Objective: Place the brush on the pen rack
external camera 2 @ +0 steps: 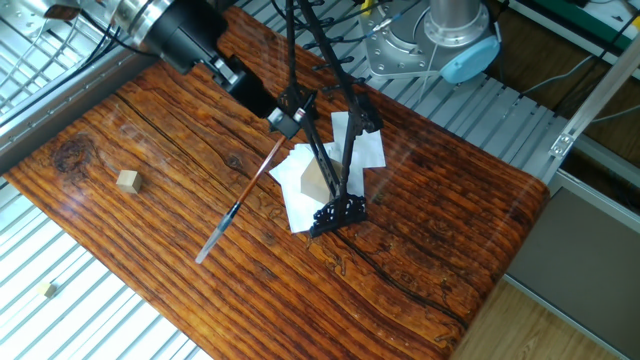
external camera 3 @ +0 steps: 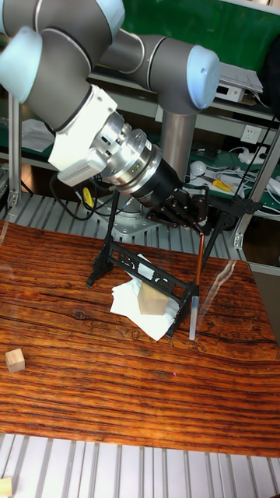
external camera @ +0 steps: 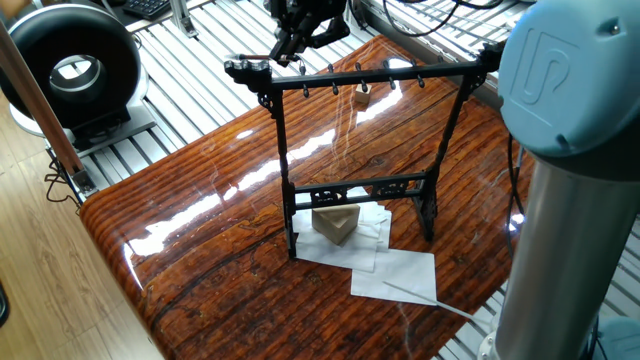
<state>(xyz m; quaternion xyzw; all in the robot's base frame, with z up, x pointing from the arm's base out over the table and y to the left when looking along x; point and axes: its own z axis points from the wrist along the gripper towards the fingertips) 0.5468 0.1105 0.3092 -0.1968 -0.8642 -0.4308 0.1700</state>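
Seeing table (external camera 2: 430, 210) with pen rack (external camera: 360, 150) standing upright on white paper sheets (external camera: 395, 272). My claw (external camera 2: 283, 118) sits at rack's top crossbar end, clamped on brush (external camera 2: 245, 195); brush sticks out about level, tip clear of table.

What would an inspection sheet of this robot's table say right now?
Surface: glossy wooden table.
Job's things: brush sticks out about level from the gripper beside the pen rack, not yet on a peg.
Clutter: white papers, tan wedge block, small wooden cube.
Grippers: gripper shut on the brush's top end.
Cables: several behind the table.
Surroundings: slatted metal bench, black round device.
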